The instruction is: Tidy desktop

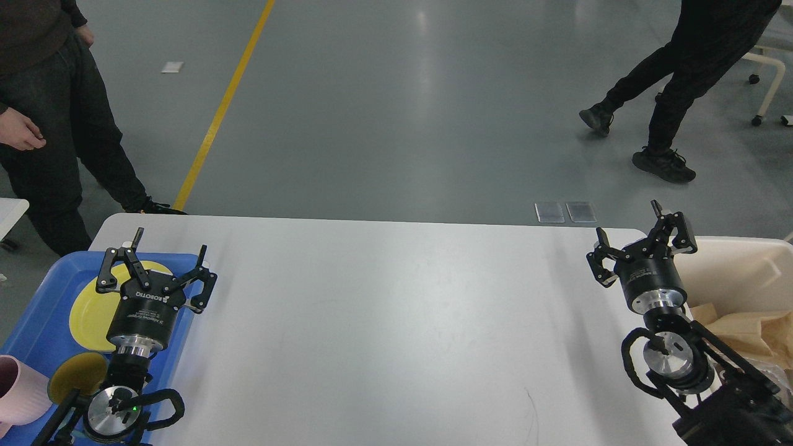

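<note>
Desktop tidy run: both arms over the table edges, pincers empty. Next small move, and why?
Probably just hold, or retract both arms to rest. No loose item shows on the desktop. The plates sit in the blue tray and paper scraps in the cream bin. The left pincer and right pincer are both open and hold nothing, so nothing needs placing.

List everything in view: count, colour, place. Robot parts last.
desktop: one, white, centre, the widest surface
tray: one, blue, at the desktop's left end
plate: one, yellow, on the tray
small dish: one, yellow, on the tray, nearer than the plate
cup: one, pink, bottom left corner
bin: one, cream, at the desktop's right end
brown paper: crumpled, in the bin
people: two, dark clothes, on the grey floor, far left and top right
chair: one, white, top right
left gripper: black, open, over the tray
right gripper: black, open, beside the bin
</note>
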